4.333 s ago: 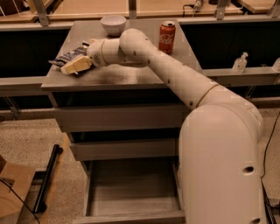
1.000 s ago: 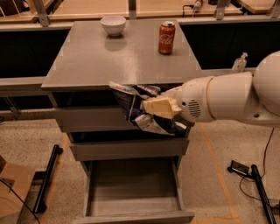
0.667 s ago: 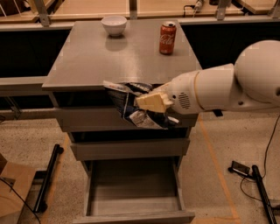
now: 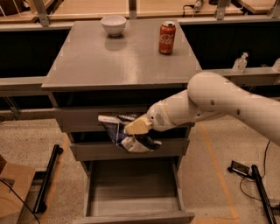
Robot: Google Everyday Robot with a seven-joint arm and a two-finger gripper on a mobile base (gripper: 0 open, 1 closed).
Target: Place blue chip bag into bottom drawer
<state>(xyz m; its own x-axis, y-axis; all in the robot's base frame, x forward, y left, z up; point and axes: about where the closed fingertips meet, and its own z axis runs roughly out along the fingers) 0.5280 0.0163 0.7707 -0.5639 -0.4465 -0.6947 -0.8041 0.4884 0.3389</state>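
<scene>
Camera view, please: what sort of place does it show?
Probably a lab or office: grey drawer cabinet, desks behind, floor cables. The gripper holds the blue chip bag above the open bottom drawer.

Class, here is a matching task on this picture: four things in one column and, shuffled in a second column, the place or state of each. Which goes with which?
Things
1. blue chip bag
2. red soda can
3. white bowl
4. bottom drawer

Places or states
A. pulled open at the foot of the cabinet
B. standing at the back left of the cabinet's top
C. clamped in the gripper, in front of the cabinet and above the open drawer
D. standing upright at the back right of the cabinet's top

Pairs: 1-C, 2-D, 3-B, 4-A
</scene>
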